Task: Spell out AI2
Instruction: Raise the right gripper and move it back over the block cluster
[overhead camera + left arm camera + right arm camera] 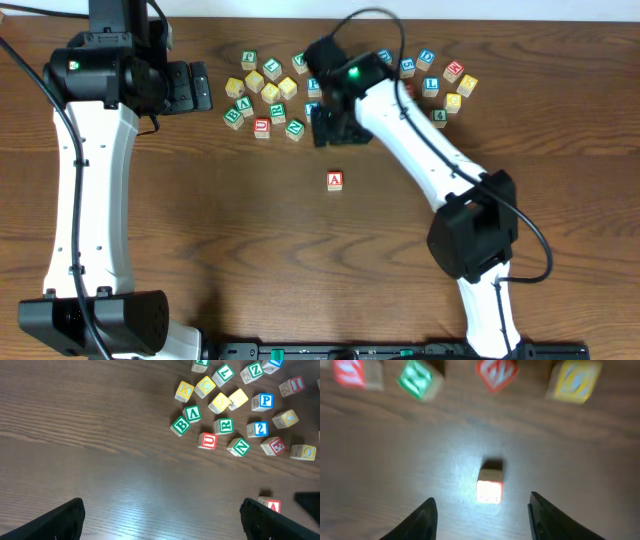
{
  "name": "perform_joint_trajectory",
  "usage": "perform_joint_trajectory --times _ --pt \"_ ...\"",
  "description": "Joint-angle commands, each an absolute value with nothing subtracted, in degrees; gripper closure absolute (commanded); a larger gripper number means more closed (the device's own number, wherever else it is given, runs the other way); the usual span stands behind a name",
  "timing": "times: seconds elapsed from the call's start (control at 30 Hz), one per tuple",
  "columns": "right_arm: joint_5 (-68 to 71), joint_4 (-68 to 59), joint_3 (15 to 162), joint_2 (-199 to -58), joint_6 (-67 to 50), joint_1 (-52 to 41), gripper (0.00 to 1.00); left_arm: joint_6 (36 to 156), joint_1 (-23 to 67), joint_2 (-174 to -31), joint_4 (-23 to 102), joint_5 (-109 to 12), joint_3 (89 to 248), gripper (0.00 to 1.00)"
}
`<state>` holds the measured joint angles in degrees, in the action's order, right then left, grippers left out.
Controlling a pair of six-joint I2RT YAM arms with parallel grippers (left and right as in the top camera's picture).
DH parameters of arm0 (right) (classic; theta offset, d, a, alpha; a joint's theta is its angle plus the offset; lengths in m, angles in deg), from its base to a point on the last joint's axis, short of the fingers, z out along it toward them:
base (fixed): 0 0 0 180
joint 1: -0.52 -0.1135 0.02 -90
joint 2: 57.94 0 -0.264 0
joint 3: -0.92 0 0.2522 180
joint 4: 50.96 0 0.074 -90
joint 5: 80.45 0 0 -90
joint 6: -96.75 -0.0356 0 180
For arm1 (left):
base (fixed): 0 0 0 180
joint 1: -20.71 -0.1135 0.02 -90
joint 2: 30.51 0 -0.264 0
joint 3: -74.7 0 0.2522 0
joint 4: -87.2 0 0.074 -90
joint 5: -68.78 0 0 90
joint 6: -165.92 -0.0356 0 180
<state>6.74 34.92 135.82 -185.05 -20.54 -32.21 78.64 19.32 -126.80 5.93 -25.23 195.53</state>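
One A block (pixel 335 181) sits apart from the far-edge pile (pixel 270 90), starting your word; your right pincer (pixel 481 500) gapes, empty.

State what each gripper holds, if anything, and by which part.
Nothing. The left gripper and right gripper are open and empty; the A block lies free on the table.

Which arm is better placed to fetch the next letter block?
Right: the right end effector, open, hangs over the edge of the block pile, near the A block; the left end effector is farther.
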Motion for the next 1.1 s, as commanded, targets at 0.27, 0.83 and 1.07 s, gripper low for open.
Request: perform_joint_trajectory --times 0.27,0.83,1.07 --pt "7.09 33.5 147.75 -184.92 -9.55 -26.51 0.39 77.89 19.19 -126.86 5.73 -25.32 195.51 0.02" --pt "7.02 29.67 152.67 -185.01 -7.34 -26.13 0.34 79.66 19.19 -126.86 7.26 -25.34 195.51 0.02" --pt "7.04 31.36 152.65 -185.03 -8.0 -23.93 0.34 79.62 19.19 -126.86 7.31 -25.32 195.51 0.03"
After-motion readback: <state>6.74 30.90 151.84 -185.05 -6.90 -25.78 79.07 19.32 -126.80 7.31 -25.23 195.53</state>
